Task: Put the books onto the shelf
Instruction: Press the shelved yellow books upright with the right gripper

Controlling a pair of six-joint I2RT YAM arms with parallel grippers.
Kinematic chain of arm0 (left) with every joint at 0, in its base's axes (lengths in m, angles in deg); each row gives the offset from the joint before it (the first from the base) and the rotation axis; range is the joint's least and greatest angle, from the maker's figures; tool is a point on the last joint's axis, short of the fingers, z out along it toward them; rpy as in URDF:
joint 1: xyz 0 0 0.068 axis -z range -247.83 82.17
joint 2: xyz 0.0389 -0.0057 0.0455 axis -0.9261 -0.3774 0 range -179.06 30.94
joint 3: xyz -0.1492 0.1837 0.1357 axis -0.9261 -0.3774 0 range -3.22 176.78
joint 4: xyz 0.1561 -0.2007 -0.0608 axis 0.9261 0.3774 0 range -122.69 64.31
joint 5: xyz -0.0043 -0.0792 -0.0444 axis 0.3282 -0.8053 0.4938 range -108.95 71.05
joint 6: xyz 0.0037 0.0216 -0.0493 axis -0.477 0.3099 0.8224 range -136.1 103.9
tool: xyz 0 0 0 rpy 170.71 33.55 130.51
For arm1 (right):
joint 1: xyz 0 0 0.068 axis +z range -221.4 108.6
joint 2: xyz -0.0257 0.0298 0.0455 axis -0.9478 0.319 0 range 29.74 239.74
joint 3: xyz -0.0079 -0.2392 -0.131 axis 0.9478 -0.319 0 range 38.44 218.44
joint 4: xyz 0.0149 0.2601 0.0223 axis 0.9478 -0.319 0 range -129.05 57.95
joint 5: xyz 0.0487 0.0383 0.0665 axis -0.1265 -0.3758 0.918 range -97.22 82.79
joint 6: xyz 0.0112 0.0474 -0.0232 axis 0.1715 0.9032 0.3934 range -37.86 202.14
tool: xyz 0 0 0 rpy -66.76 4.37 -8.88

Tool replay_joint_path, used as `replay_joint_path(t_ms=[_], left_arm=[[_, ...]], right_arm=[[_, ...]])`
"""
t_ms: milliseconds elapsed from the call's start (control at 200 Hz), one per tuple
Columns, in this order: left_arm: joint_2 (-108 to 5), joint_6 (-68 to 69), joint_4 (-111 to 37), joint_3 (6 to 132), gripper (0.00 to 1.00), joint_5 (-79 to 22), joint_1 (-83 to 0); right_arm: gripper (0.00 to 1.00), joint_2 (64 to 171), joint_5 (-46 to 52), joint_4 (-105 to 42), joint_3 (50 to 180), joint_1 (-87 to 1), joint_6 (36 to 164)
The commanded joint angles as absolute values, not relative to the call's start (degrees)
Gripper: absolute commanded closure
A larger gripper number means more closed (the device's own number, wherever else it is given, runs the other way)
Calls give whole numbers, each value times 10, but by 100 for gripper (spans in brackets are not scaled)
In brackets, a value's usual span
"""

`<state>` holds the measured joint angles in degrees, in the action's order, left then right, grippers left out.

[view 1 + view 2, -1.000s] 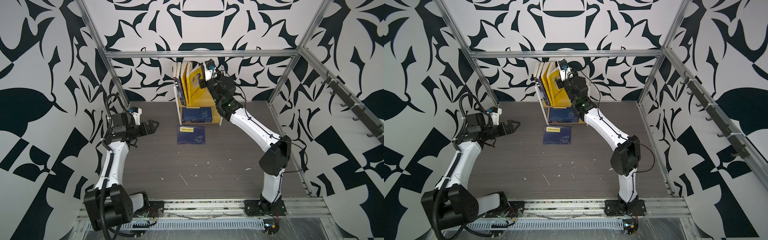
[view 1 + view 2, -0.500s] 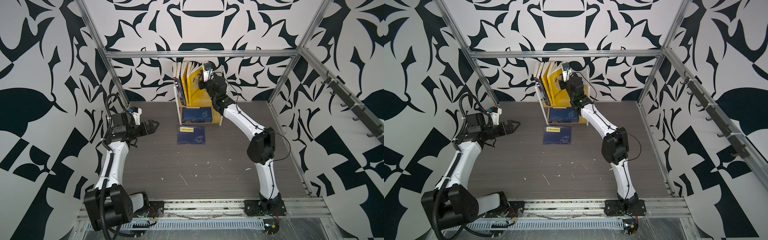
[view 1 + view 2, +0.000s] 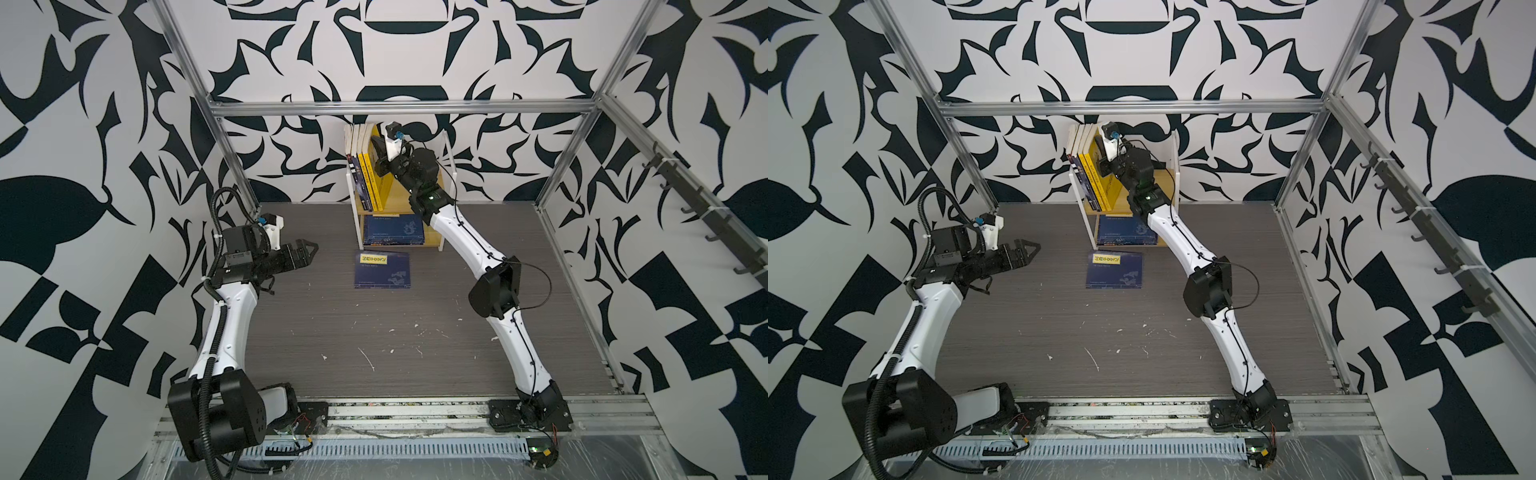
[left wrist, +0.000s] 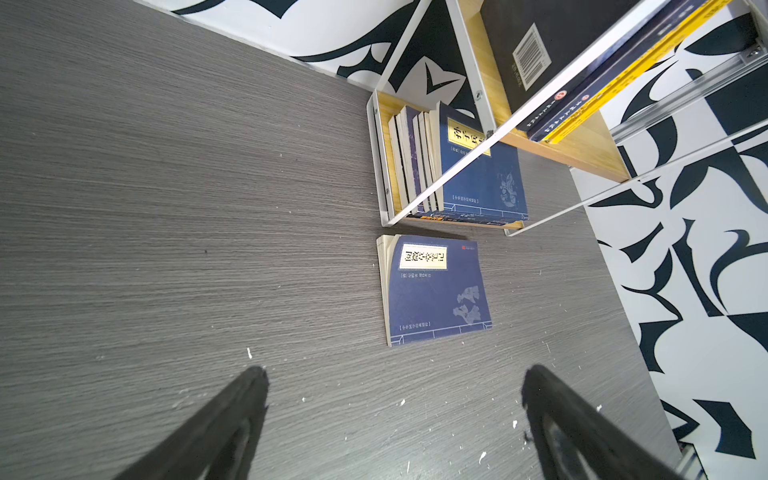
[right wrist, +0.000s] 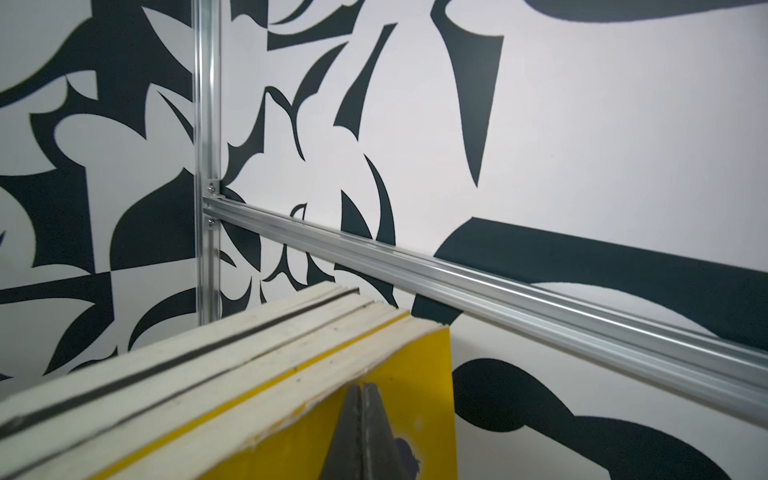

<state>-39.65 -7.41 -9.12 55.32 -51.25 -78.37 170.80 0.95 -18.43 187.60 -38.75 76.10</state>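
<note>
Since a second ago, the leaning yellow book [image 5: 291, 436] has been pushed upright against the upright books [image 3: 359, 166] on the shelf [image 3: 395, 201]'s top tier. Our right gripper [image 5: 362, 388], pinched together and empty, rests on its cover. One navy book [image 3: 382, 270] remains on the table [image 3: 374, 332] at the shelf's six o'clock. Our left gripper [image 3: 307, 251] hangs wide and empty at the navy book's nine o'clock.

arm links [image 3: 226, 328]: were white, rounded, tapered shells
joints [image 3: 496, 286]: were black blocky housings
left conduit [image 3: 214, 220]: was black, corrugated, zip-tied along the links
right wire [image 3: 550, 286]: was thin, black, looped off the elbow
wrist camera mounts [image 3: 272, 228]: were white, blue connector on top
status LED [image 3: 432, 198]: was green, on right forearm
left gripper [image 4: 397, 374]: fingers [image 4: 232, 424] were black, tapering to points
</note>
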Motion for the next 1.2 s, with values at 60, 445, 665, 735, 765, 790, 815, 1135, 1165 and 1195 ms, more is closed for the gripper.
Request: replay_joint_path(t_ms=[60,445,665,735,765,790,815,1135,1165,1195], left_arm=[[-394,-74,-94,547,0,-518,-787],[-403,-52,-63,610,12,-537,-786],[-470,-6,-14,759,16,-546,-770],[-492,7,-14,800,16,-547,-764],[-499,13,-21,810,16,-552,-761],[-504,18,-26,820,16,-556,-758],[-509,22,-28,830,16,-555,-754],[-541,100,-105,780,16,-543,-703],[-538,104,-112,768,16,-543,-703],[-535,104,-117,759,16,-541,-704]], right_arm=[[100,1695,69,-187,1901,-383,763],[100,1735,77,-219,1958,-383,765],[100,1737,78,-233,1955,-383,766],[100,1734,78,-232,1949,-381,766],[100,1734,77,-232,1947,-381,767],[100,1734,77,-232,1944,-380,767],[100,1734,77,-232,1942,-380,767],[100,1691,71,-205,1855,-376,765],[100,1680,68,-198,1838,-375,763],[100,1668,64,-190,1822,-376,762]])
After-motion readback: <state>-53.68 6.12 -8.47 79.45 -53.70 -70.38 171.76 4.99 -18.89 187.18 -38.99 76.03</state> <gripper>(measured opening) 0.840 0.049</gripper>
